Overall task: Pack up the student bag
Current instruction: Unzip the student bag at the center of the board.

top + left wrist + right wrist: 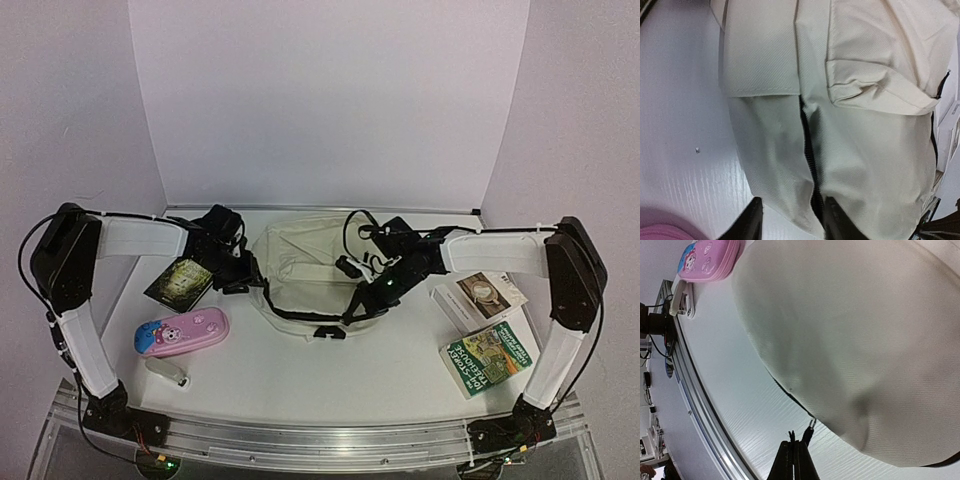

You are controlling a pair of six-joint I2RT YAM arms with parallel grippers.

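The cream student bag [310, 265] lies in the middle of the table, with black straps and buckles along its front edge. My left gripper [243, 272] is at the bag's left edge. In the left wrist view it [792, 222] is open, and the bag's corner with the black zipper [807, 145] lies between the fingers. My right gripper [352, 312] is at the bag's front right. In the right wrist view it [796, 456] is shut on the black zipper pull [807, 434], just off the bag's rounded cream side [855, 330].
A pink pencil case [182, 331] and a small white stapler [168, 371] lie at the front left. A dark booklet [180, 282] is behind them. A white box [478, 296] and a green book [488, 356] lie on the right. A metal rail [320, 440] runs along the front edge.
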